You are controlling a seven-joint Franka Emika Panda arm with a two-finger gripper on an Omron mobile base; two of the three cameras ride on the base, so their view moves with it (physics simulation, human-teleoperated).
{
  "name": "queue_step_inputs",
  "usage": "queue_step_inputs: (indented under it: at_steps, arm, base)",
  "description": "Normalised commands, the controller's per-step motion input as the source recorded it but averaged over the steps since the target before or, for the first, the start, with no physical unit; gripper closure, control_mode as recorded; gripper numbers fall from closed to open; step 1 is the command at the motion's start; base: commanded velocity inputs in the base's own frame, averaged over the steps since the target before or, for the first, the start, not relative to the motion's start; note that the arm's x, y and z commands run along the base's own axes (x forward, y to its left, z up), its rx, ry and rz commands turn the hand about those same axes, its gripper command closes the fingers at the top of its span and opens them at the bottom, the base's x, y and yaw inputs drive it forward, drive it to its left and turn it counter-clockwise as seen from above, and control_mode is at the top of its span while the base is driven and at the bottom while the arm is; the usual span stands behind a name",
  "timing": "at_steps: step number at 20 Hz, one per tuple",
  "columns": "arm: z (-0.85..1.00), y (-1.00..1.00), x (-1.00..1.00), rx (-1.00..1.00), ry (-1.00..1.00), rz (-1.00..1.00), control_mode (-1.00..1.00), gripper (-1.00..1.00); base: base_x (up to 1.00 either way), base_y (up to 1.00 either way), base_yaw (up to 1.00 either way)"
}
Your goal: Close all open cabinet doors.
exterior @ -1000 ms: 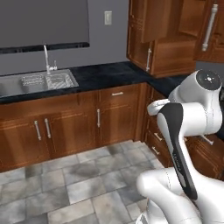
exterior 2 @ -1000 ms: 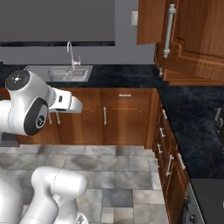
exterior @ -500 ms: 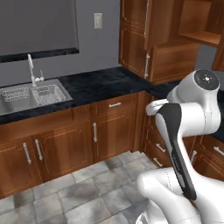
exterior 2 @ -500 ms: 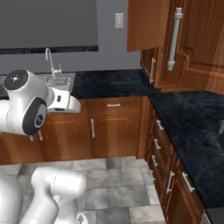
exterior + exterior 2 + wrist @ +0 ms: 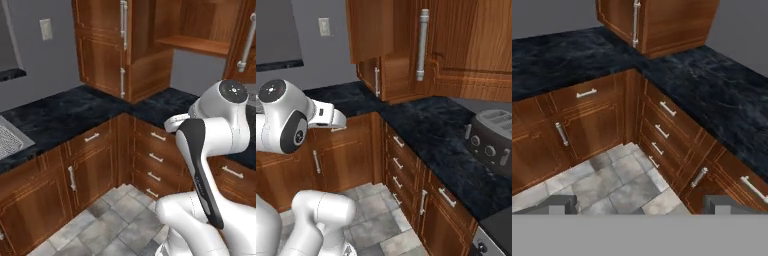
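The open door [image 5: 471, 45] hung high over the counter [image 5: 426, 130], swung out from the wall so that its face stood broad in the right base view, with its bar handle [image 5: 422, 45] upright along its near edge. Its long axis ran straight up and down, and so did the handle's. Behind it, in the left base view, the cupboard gaped, with its bare shelf [image 5: 197, 44] showing. Beside the opening, the corner cabinet [image 5: 662, 20] looked shut already, its doors flat.

From my hand [image 5: 640, 209] the door lay up and off to the right, well apart and far above where I was looking. My hand pointed down at the drawers [image 5: 662, 130] under the counter and at the tiled floor [image 5: 612, 180], so the door was above my line of sight. I judged that the coming move turned on lifting and swinging right to get behind the door's outer face, then pushing it back towards the shelf. A toaster [image 5: 493, 142] sat on the counter beneath, low enough, I thought, to be out of the door's swing.

My hand was spread wide, its two tips far apart at the bottom of the hand view, and it held and touched nothing
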Motion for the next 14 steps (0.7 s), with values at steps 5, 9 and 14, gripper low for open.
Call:
queue_step_inputs:
  at_steps: [5,9,14]
  arm:
    - [0.0,0.0,0.0,0.0,0.0,0.0,1.0,-1.0]
    - [0.0,0.0,0.0,0.0,0.0,0.0,1.0,-1.0]
    - [0.0,0.0,0.0,0.0,0.0,0.0,1.0,-1.0]
  base:
    - [0.31,0.32,-0.67]
    - [0.33,0.32,-0.66]
    - [0.3,0.47,-0.51]
